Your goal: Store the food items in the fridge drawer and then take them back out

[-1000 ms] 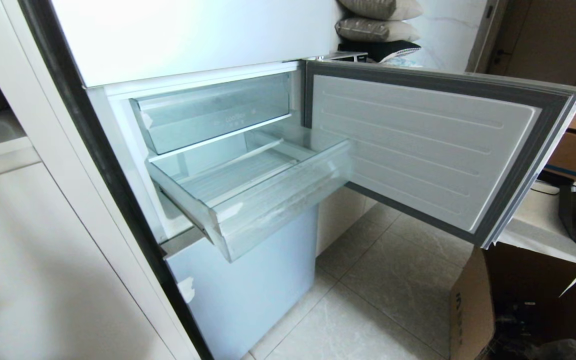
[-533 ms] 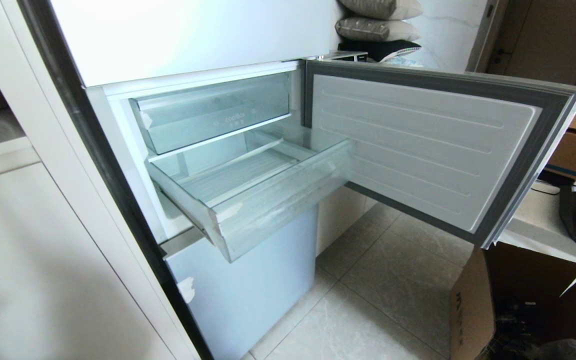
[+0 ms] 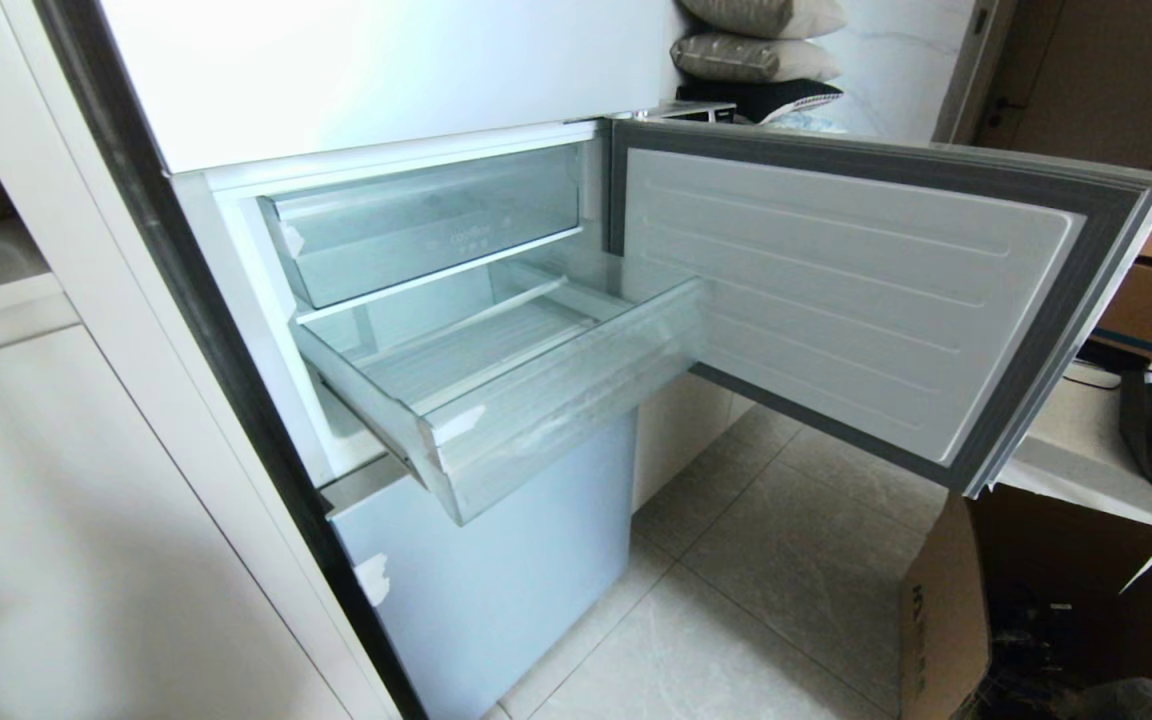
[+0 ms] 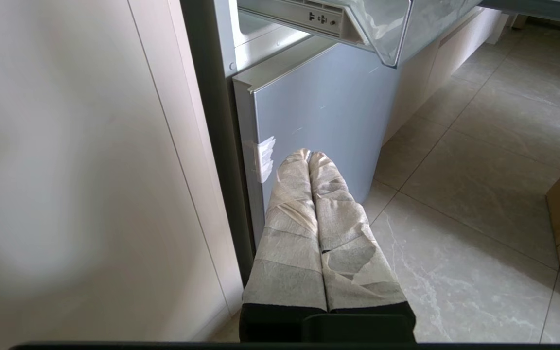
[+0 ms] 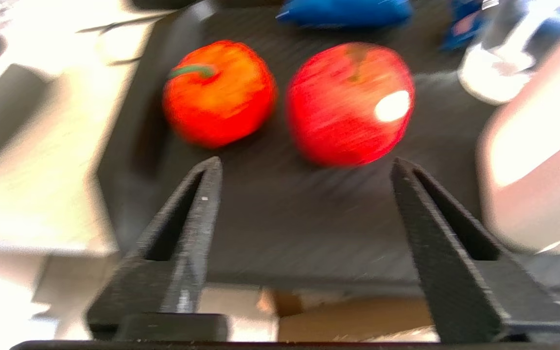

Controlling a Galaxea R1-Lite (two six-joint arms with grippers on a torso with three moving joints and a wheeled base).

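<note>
Storage has not begun, we judge: the fridge drawer stands pulled out and bare, while both food items, the orange-red fruit and the smooth red apple, lie on the black tray well right of the drawer. Our right gripper gapes wide before the apple, holding nothing. Our left gripper hangs pressed together below the drawer.

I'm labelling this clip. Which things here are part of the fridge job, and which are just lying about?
Job:
- drawer, pulled out, nothing in it
- red fruit on the black tray
- orange fruit beside it
- right pincer, open before the red fruit

Lying about:
- upper bin
- cardboard box
- pillows
</note>
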